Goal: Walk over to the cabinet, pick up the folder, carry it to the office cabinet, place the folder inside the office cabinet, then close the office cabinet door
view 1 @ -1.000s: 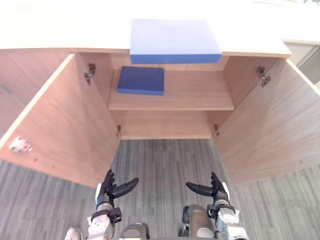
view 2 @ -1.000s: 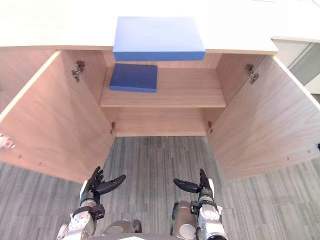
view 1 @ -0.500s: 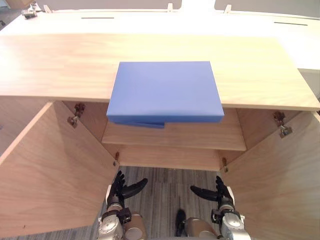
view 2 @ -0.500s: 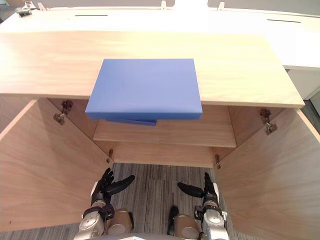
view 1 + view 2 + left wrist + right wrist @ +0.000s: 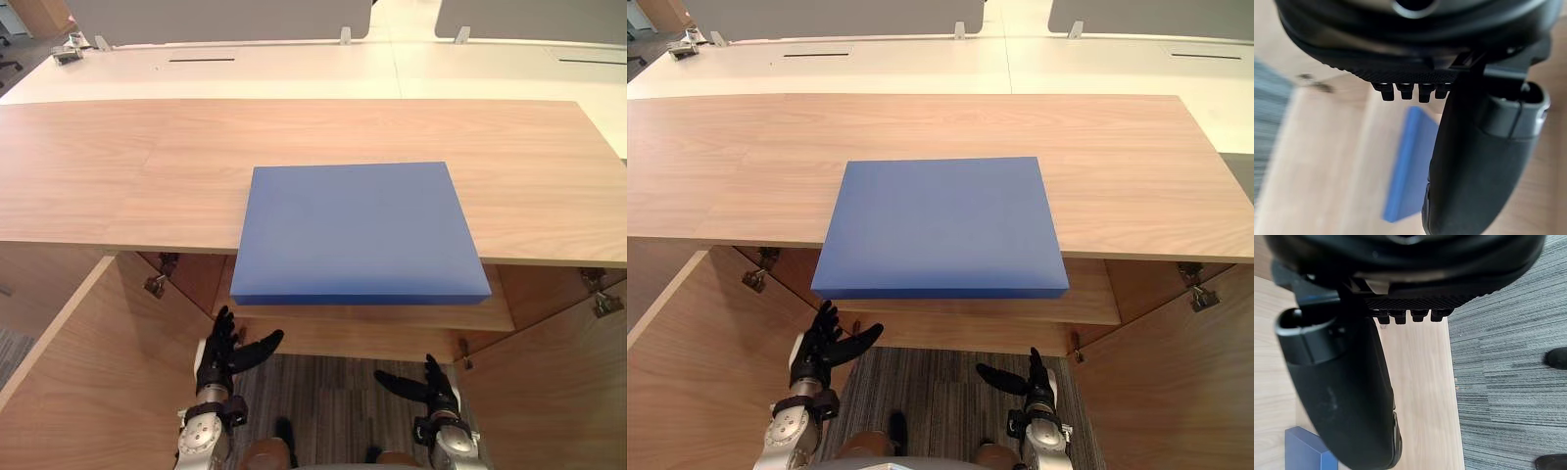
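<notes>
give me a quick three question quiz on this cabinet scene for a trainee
1. True or false: the large blue flat folder lies on the light wooden cabinet top, with its near edge overhanging the front.
2. Pick one. The left hand and right hand are: A) shut on the folder; B) open, holding nothing, lower than the cabinet top; C) pressing flat on the folder.
3. Fill in: the wooden left door and wooden right door both stand ____.

Key: 1 true; 2 B; 3 open.
</notes>
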{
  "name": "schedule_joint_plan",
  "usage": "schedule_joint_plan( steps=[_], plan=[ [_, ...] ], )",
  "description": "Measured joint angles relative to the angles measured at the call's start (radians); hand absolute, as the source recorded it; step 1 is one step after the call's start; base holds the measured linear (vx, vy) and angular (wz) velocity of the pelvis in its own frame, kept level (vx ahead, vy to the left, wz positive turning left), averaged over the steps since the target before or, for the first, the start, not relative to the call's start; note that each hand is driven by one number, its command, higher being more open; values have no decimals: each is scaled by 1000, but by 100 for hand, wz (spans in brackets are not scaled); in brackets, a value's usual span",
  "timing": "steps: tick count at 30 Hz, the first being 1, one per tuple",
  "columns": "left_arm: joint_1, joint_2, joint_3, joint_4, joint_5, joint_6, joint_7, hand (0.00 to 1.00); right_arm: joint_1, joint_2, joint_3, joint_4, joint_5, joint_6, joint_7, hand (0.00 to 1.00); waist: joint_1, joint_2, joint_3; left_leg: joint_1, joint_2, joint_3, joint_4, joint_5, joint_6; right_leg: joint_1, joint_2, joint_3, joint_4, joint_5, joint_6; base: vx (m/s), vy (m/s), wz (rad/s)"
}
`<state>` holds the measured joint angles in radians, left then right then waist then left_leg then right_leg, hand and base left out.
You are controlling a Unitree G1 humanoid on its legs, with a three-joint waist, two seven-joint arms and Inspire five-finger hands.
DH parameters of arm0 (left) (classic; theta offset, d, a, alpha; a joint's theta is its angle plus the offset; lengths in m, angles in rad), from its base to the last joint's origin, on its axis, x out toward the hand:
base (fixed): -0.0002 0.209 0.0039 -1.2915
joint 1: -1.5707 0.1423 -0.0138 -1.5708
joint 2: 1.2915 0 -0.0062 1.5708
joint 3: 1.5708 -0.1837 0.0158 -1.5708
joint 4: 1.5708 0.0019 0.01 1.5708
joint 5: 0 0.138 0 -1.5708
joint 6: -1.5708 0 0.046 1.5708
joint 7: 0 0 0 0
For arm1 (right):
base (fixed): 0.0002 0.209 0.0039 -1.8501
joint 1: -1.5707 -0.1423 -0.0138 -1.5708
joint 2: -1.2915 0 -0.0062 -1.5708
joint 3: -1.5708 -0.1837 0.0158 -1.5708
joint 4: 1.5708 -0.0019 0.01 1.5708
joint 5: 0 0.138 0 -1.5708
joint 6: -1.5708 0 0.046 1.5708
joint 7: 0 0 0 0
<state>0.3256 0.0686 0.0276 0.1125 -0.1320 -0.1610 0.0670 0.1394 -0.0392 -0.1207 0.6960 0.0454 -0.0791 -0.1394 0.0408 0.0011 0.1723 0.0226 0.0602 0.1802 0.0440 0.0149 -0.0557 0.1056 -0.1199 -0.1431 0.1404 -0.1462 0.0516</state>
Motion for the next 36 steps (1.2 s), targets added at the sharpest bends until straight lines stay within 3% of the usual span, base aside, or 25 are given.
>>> schedule_joint_plan(
  steps=[8,14,21,29,36],
  plan=[
    [94,53,-59,-242,132,-67,38,100,-8,-30,6,127,-10,-8,1,100,2,4,-29,60,-13,-14,-73,42,9,30,0,0,-7,0,0,-59,-5,2],
    [169,94,-64,-375,303,-93,138,100,4,-63,29,191,-25,-26,-6,100,-2,8,-32,77,-20,-32,-84,54,10,51,0,1,-22,7,12,-83,8,4],
    [193,106,-56,-565,406,-174,256,100,31,-78,60,206,-39,-40,-22,100,-3,8,-62,76,-19,-34,-73,53,8,59,1,4,-27,11,17,-25,-2,1],
    [205,53,-51,-674,358,-177,263,100,29,-77,71,205,-39,-42,-24,100,-2,4,-71,57,-19,-35,-25,25,18,71,-1,2,-41,21,23,0,0,0],
    [169,110,-76,-734,404,-177,232,100,29,-76,90,200,-40,-42,-21,100,-8,2,-70,57,-24,-36,-10,14,23,81,-6,0,-47,23,27,0,0,0]
  ],
)
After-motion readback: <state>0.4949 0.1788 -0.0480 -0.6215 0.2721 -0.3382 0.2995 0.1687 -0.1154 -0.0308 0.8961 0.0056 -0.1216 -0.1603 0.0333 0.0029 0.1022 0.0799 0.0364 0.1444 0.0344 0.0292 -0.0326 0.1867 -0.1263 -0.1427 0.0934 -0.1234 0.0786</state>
